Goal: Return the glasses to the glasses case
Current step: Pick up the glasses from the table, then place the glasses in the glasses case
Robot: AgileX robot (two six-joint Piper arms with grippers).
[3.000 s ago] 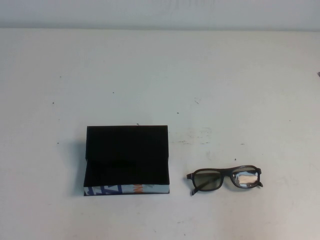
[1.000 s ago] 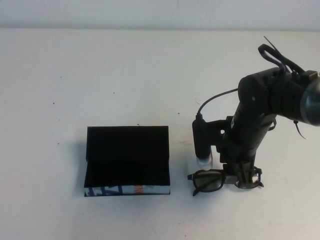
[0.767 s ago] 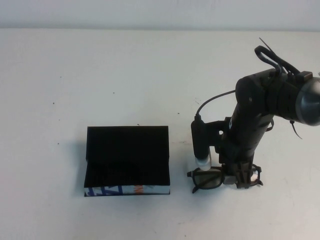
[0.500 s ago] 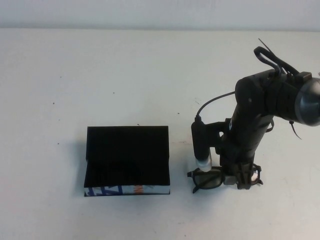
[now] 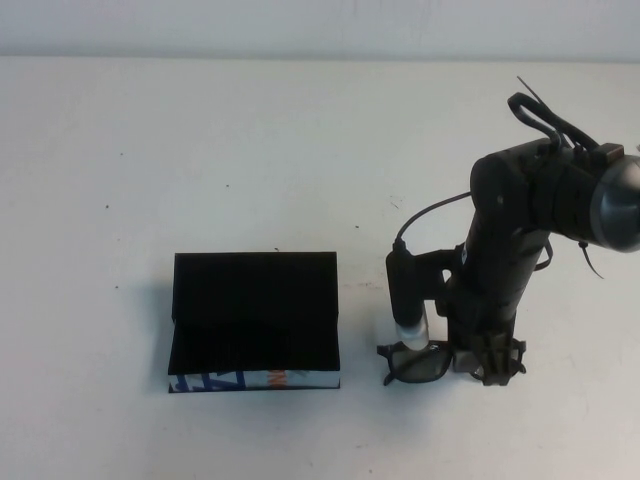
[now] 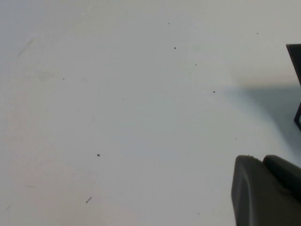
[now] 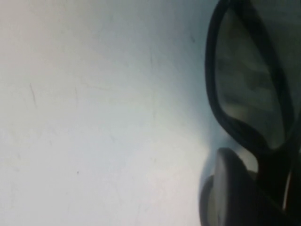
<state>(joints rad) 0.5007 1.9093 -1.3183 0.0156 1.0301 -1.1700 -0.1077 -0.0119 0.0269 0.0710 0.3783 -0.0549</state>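
Now the dark rectangular plastic-framed glasses (image 5: 418,364) are lain left-to-right on the white surface (image 5: 300,150).
They are grasped by the right pincer (image 5: 492,365); the open patterned black glasses case (image 5: 254,320) is kept apart, and the left pincer (image 6: 268,190) is empty.

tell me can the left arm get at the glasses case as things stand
Probably yes. The glasses case lies lid-open on the table's left side with nothing around it. The left gripper is held up off the table, seen only in the wrist view. The right gripper is down on the glasses, clear of the case.

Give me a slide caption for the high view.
Right gripper down on the glasses beside the open glasses case.
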